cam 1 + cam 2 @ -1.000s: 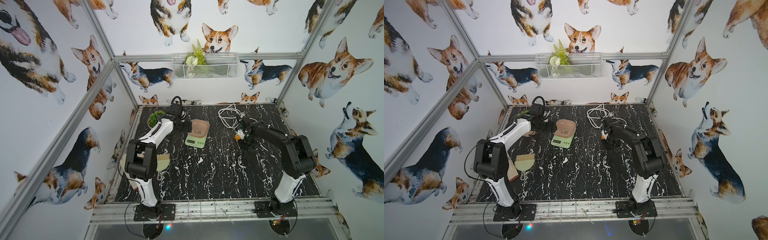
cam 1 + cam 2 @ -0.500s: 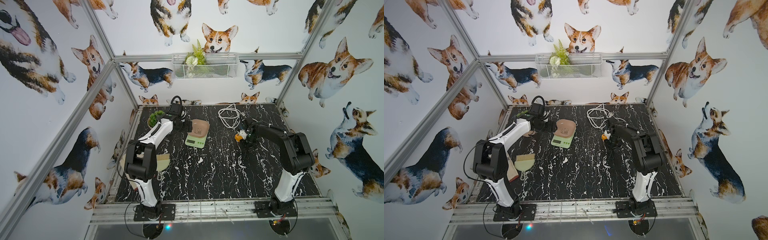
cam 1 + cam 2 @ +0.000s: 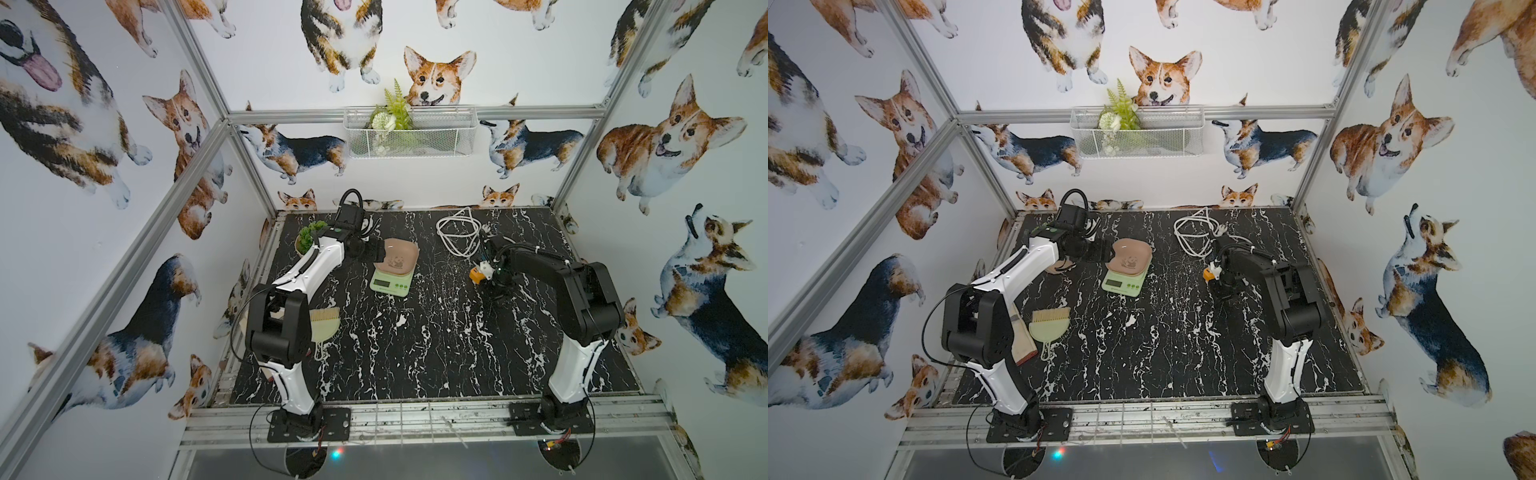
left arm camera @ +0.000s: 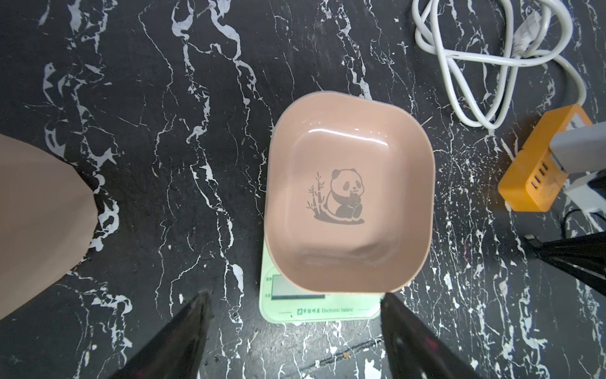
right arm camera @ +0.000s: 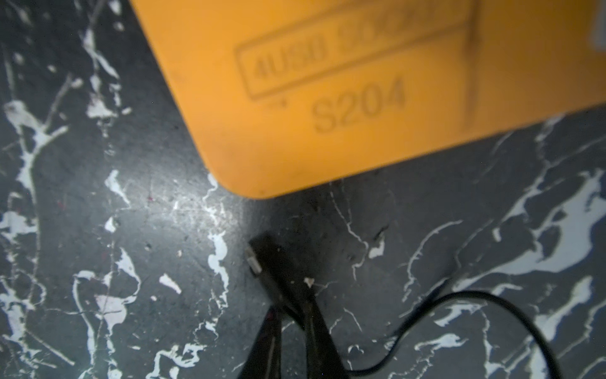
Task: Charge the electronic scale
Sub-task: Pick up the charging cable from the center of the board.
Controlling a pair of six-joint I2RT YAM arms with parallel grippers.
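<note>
The electronic scale (image 3: 392, 283) (image 3: 1123, 285) is pale green with a pinkish-tan panda tray (image 4: 347, 197), and it stands at the table's back middle. My left gripper (image 3: 380, 249) (image 4: 295, 297) hovers open at the scale's left rear edge, holding nothing. To the right lies the orange power strip (image 3: 476, 275) (image 5: 328, 98). My right gripper (image 3: 498, 289) (image 5: 292, 315) points down beside the strip. Its fingers are shut on the black plug (image 5: 272, 262) of a thin black cable (image 5: 492, 302), which lies on the table.
A coiled white cord (image 3: 457, 232) (image 4: 475, 65) lies behind the power strip. A small brush with dustpan (image 3: 324, 326) and a wooden block (image 3: 1021, 336) lie near the left arm. A potted plant (image 3: 307, 239) stands at the back left. A wire basket (image 3: 409, 133) hangs on the back wall.
My right gripper has closed its fingers on the black plug beside the orange strip. The left arm has moved slightly, and the scale has not moved.
</note>
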